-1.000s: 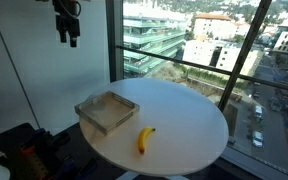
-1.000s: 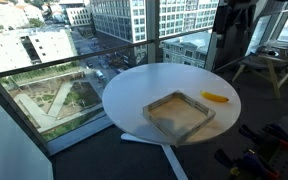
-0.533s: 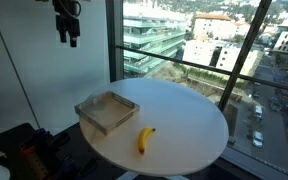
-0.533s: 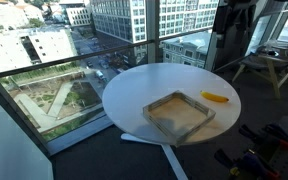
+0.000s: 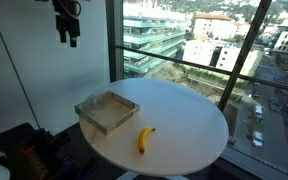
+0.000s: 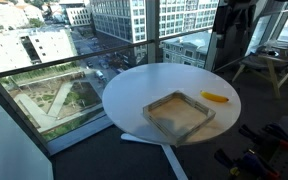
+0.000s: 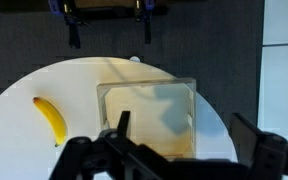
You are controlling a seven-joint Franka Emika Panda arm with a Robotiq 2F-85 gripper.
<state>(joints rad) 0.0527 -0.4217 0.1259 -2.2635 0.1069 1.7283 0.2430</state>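
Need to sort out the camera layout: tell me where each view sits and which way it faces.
Exterior view: beside the table, facing the windows; the open gripper hangs high at upper left.
Exterior view: raised, looking down at the banana beyond the tray; the gripper hangs at upper right.
Wrist view: overhead, looking down; gripper fingers at the bottom edge.
All three share tray and banana.
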